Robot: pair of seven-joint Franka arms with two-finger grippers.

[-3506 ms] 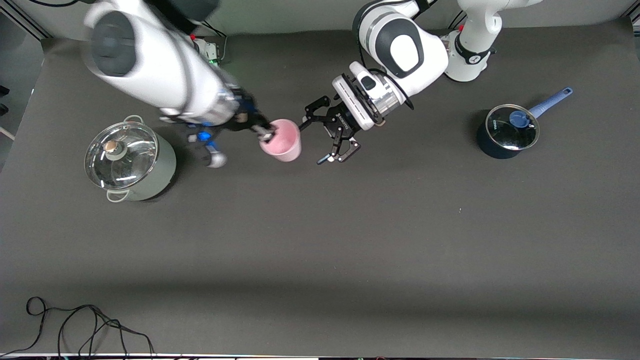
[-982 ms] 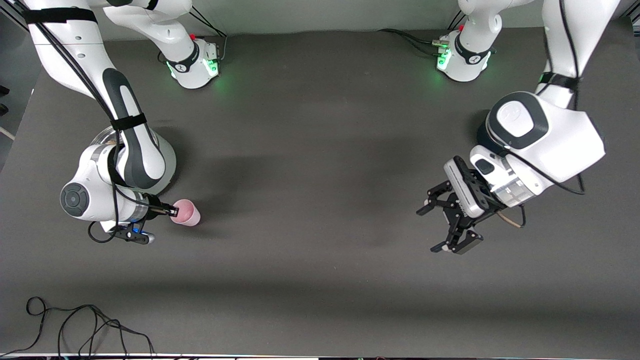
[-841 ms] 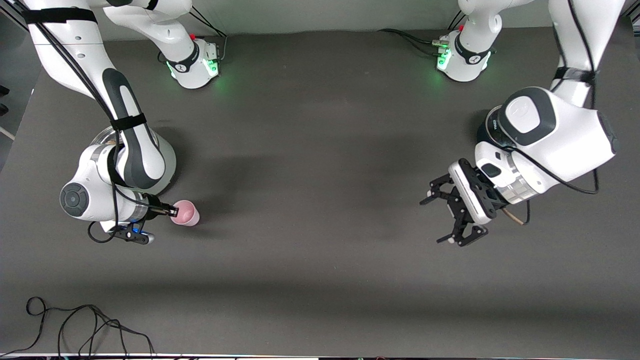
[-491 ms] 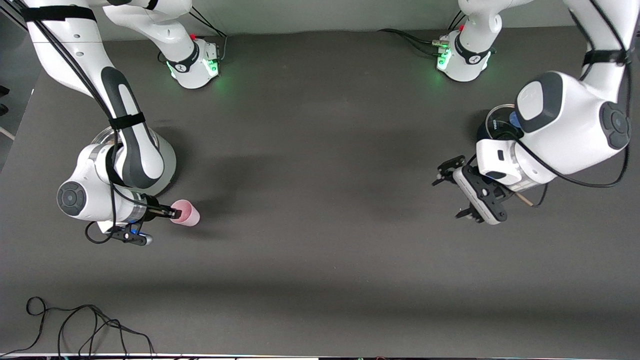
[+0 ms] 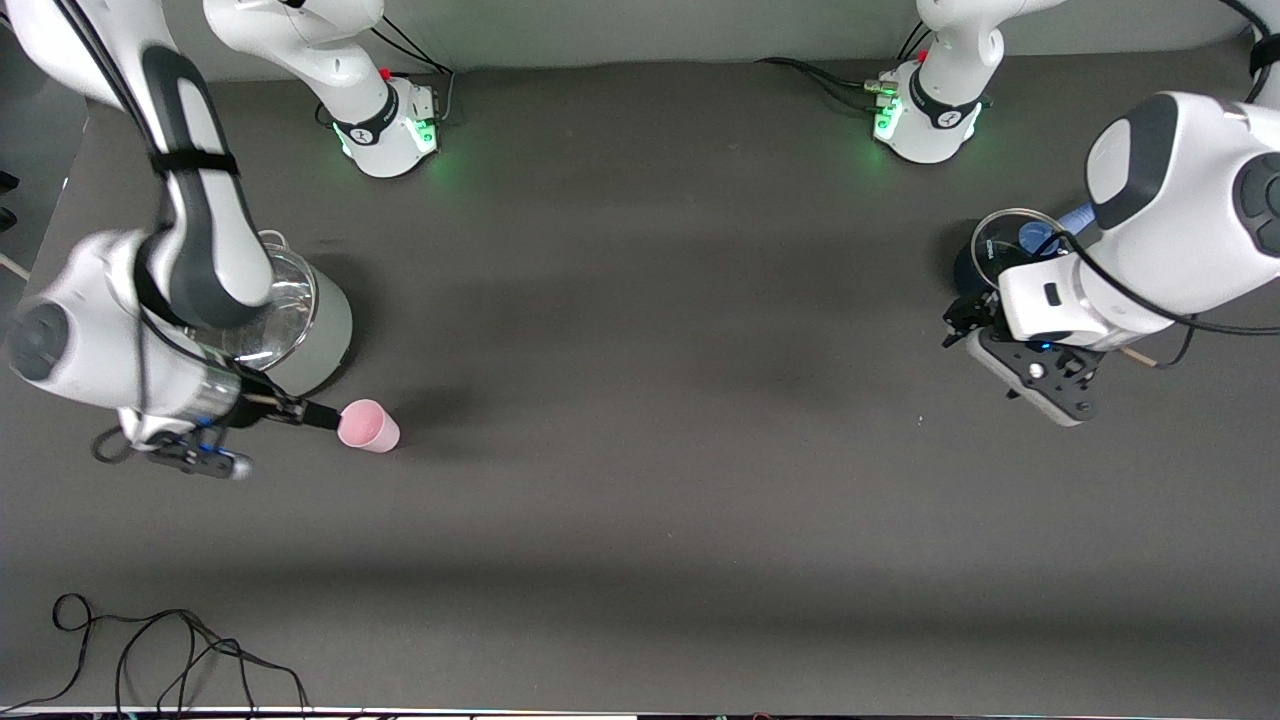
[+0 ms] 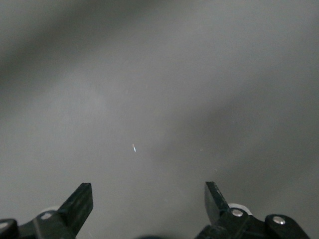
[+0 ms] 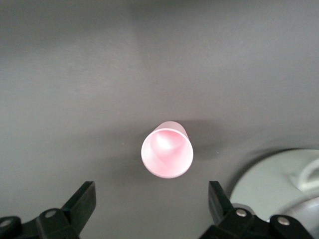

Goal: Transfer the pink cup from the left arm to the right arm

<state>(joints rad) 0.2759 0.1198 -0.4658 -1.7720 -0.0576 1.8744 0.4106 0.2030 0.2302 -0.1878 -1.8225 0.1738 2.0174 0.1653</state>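
Handover done, release step. Pink cup (image 5: 368, 426) upright on table (image 5: 640, 520), near steel pot (image 5: 300, 320), right arm's end. Right gripper (image 7: 152, 206) spread wide, well above cup, empty. Left gripper (image 6: 149, 201) spread wide, empty, over table near blue saucepan (image 5: 990, 262). Next: likely retreat clear without tipping cup.

Right wrist view. Pink cup (image 7: 167, 153) stands upright on dark table (image 7: 75, 74), mouth open toward the camera, inside empty, w/ a soft shadow beside it. Right gripper (image 7: 152, 206): two dark fingertips (image 7: 82, 200) spread wide, cup clear of both, nothing held. Part of a grey-green pot (image 7: 271, 186) w/ metal handle loop (image 7: 309, 177) shows at frame edge, near cup but apart.
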